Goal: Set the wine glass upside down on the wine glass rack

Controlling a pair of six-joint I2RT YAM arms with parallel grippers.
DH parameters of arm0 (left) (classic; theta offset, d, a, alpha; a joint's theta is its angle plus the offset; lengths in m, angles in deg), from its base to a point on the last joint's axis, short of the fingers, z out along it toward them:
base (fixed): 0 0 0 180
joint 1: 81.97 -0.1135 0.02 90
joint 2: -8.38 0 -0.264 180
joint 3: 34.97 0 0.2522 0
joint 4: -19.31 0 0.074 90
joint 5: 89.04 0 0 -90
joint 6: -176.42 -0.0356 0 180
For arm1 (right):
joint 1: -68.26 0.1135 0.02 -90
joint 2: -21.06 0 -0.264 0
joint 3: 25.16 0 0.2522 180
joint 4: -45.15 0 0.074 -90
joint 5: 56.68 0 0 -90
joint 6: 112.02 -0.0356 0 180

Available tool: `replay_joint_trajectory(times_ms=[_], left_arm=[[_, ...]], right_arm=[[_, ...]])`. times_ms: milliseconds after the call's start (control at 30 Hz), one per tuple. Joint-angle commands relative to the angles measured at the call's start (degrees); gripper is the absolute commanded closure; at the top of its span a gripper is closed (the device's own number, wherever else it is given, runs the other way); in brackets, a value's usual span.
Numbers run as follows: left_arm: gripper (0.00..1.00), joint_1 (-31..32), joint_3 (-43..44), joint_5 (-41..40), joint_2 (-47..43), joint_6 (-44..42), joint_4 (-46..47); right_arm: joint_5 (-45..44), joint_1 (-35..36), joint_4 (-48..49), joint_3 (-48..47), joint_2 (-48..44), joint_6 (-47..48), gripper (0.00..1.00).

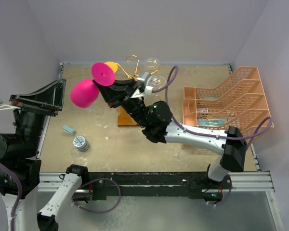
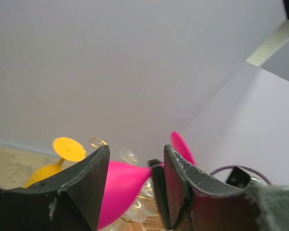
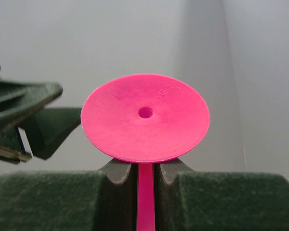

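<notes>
A tan, scuffed table [image 1: 106, 149] fills an enclosure with pale walls, seen from above. Along its right side stands a salmon-pink tiered tray organizer [image 1: 226, 98]. The right arm [image 1: 192, 134] reaches diagonally from the near right corner toward the middle back. The left arm [image 1: 19, 144] is raised along the left edge. Near the back centre is the wine glass rack [image 1: 126, 117], a brown wooden base with gold wire scrolls above it. Two clear glasses [image 1: 152, 63] and an orange glass [image 1: 111, 66] sit among the scrolls. The bright pink wine glass [image 1: 84, 93] is in the air just left of the rack. It is tipped on its side, with its bowl toward the left and its round foot up toward the rack. The right gripper [image 3: 145, 173] is clenched on the glass's thin stem just beneath the foot. The left gripper [image 2: 134, 163] is raised at the left side with its jaws apart and nothing between them. On the table's near left lie a small round tin [image 1: 80, 143] and a blue-grey block [image 1: 69, 129].
</notes>
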Motion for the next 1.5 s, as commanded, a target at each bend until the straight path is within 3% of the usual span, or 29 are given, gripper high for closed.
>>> replay_joint_trajectory(times_ms=[0, 167, 400, 800, 900, 1000, 1100, 1167, 1233, 1333, 1467], left_arm=[[0.53, -0.13, -2.55, 11.82, 2.56, 10.40, 11.32], [0.52, -0.13, -4.12, 18.59, 4.11, 12.64, 14.34], [0.52, -0.13, -3.10, 17.39, 7.27, 11.40, 5.63], [0.82, -0.14, -1.16, 19.63, 9.20, 10.56, 0.76], [1.00, -0.13, -0.76, 19.47, 9.27, 10.18, 0.37], [1.00, -0.13, -0.07, 18.22, 9.12, 9.83, 0.22], [1.00, -0.13, 1.09, 15.58, 9.19, 8.96, -0.47], [1.00, -0.13, 2.09, 13.37, 9.44, 8.27, -1.35], [1.00, -0.13, 2.62, 11.04, 9.62, 7.86, -1.67], [1.00, -0.14, 2.86, 7.63, 10.52, 7.25, -2.32], [1.00, -0.13, 2.19, 3.31, 11.60, 5.92, -2.08]], right_arm=[[3.27, 1.08, -0.68, -4.41, 0.52, 6.09, 1.00], [7.63, 1.20, -4.25, -4.74, 1.22, 11.92, 1.00], [6.81, 1.13, -4.59, -4.62, 1.61, 15.54, 1.00], [5.99, 1.20, -4.33, -6.30, 3.60, 15.80, 1.00], [6.67, 1.20, -3.93, -6.70, 3.86, 14.86, 1.00], [6.21, 1.20, -3.54, -6.65, 3.80, 12.83, 1.00], [6.07, 1.20, -2.23, -4.86, 2.69, 11.42, 0.79], [6.14, 1.16, -0.44, -2.67, 1.21, 11.24, 0.60], [5.83, 1.16, 1.10, -0.47, -0.14, 11.06, 0.49], [6.16, 1.20, 2.94, 2.58, -2.51, 10.31, 0.41], [4.72, 1.20, 2.65, 7.11, -6.75, 9.97, 0.39]])
